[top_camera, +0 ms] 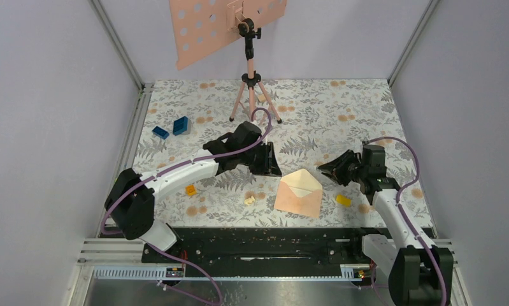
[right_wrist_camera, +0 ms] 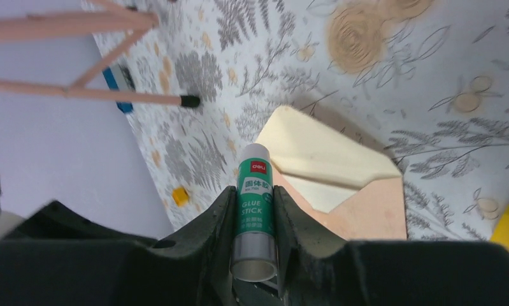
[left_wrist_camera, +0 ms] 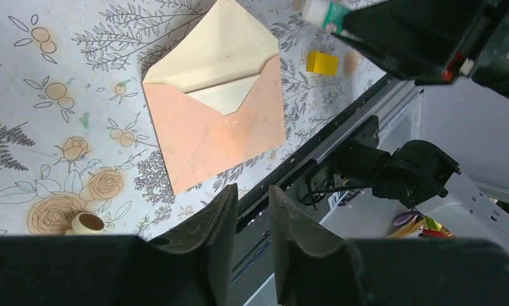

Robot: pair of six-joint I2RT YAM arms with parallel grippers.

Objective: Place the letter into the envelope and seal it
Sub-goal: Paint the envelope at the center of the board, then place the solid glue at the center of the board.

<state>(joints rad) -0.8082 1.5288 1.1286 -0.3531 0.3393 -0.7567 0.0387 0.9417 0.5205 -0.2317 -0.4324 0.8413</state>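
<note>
The peach-pink envelope [top_camera: 299,194] lies on the floral mat with its triangular flap open and pointing to the back; its inside is cream. It also shows in the left wrist view [left_wrist_camera: 220,127] and the right wrist view [right_wrist_camera: 360,204]. Pale cream paper shows in its mouth; I cannot tell whether this is the letter, and no speckled face shows. My right gripper [top_camera: 325,169] [right_wrist_camera: 253,194] is shut on a green glue stick [right_wrist_camera: 255,191], white end pointing at the flap, just right of the envelope. My left gripper [top_camera: 269,162] [left_wrist_camera: 253,191] hovers left of the envelope, jaws a narrow gap apart, empty.
A small cream cap [top_camera: 250,199] [left_wrist_camera: 86,223] lies left of the envelope. A yellow block [top_camera: 343,199] lies to its right, an orange block [top_camera: 190,189] and two blue blocks [top_camera: 181,125] to the left. A pink tripod [top_camera: 251,83] with a perforated plate [top_camera: 207,25] stands behind.
</note>
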